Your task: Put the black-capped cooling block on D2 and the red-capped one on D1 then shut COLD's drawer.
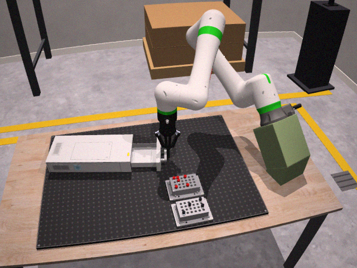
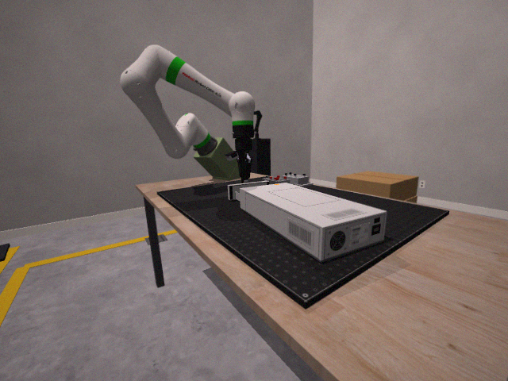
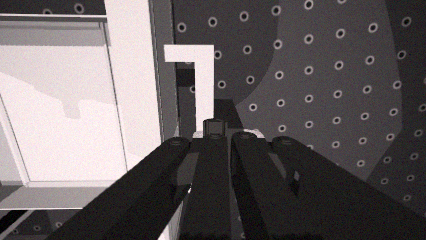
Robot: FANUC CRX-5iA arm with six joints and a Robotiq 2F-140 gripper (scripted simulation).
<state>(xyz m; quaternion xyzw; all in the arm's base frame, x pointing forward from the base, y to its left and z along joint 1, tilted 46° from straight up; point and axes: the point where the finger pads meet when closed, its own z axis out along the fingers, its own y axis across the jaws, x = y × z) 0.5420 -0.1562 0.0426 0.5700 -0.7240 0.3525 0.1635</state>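
Cooler (image 1: 89,152), a long white box, lies at the left of a black perforated board (image 1: 86,207) on a wooden table (image 1: 25,242). A small yellow lamp (image 1: 126,153) shows near its right end. From that end the drawer (image 1: 143,156) sticks out part way, holding no blocks. Just right of the drawer's front panel hangs the gripper (image 1: 167,153), pointing straight down, its fingers closed together on nothing, right beside the drawer's white handle (image 3: 204,80). Further right and nearer the camera, two grey blocks sit on plates: the block with red-capped tubes (image 1: 184,183) closer to the cooler, the block with black-capped tubes (image 1: 191,209) just beyond it. A green pedestal (image 1: 284,149) carries the white arm (image 1: 201,63) at the far right.
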